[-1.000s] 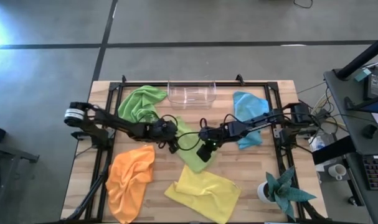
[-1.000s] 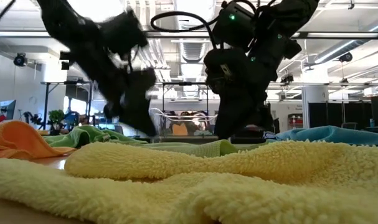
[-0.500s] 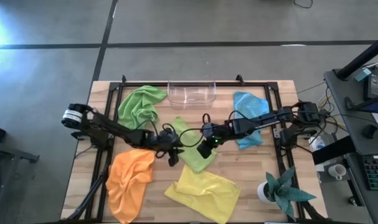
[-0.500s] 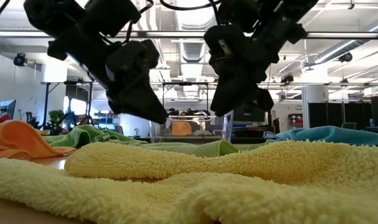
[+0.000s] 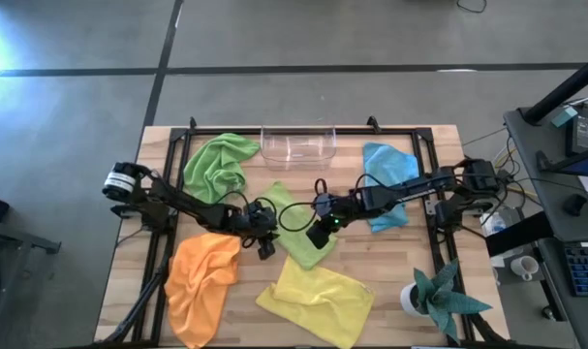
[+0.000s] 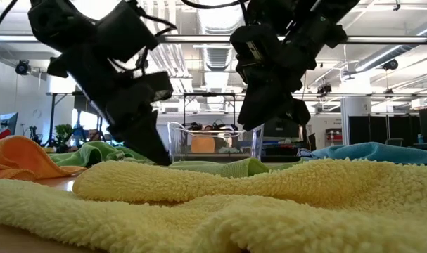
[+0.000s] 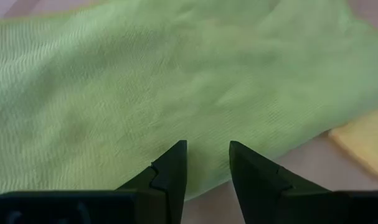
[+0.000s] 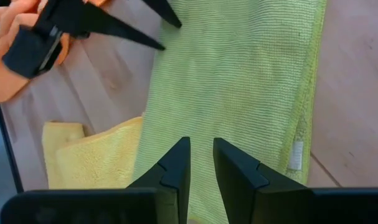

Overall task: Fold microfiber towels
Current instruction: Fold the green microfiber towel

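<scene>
At the middle of the wooden table (image 5: 390, 281) I see a lime green microfiber towel (image 5: 301, 233) spread flat, reaching from near the table's centre toward the yellow terry towel (image 5: 316, 301) at the front edge. My left gripper (image 5: 264, 244) sits at this green towel's left border, just above the cloth; in the left wrist view its jaws stand narrowly apart with nothing between them, the green weave filling the picture behind. My right gripper (image 5: 318, 231) is over the same towel's middle, its jaws likewise parted only by a slim gap and empty, pointing down at the cloth; the right wrist view also shows the other arm's black fingers at the towel's far border.

Around this, a second lime green towel (image 5: 219, 163) lies crumpled at the back left, an orange towel (image 5: 201, 276) rumpled at the front left, and a light blue towel (image 5: 388, 179) bunched at the back right beneath the right arm. A clear plastic bin (image 5: 297, 147) stands at the back edge. A teal spiky plant in a white pot (image 5: 431, 296) occupies the front right corner.
</scene>
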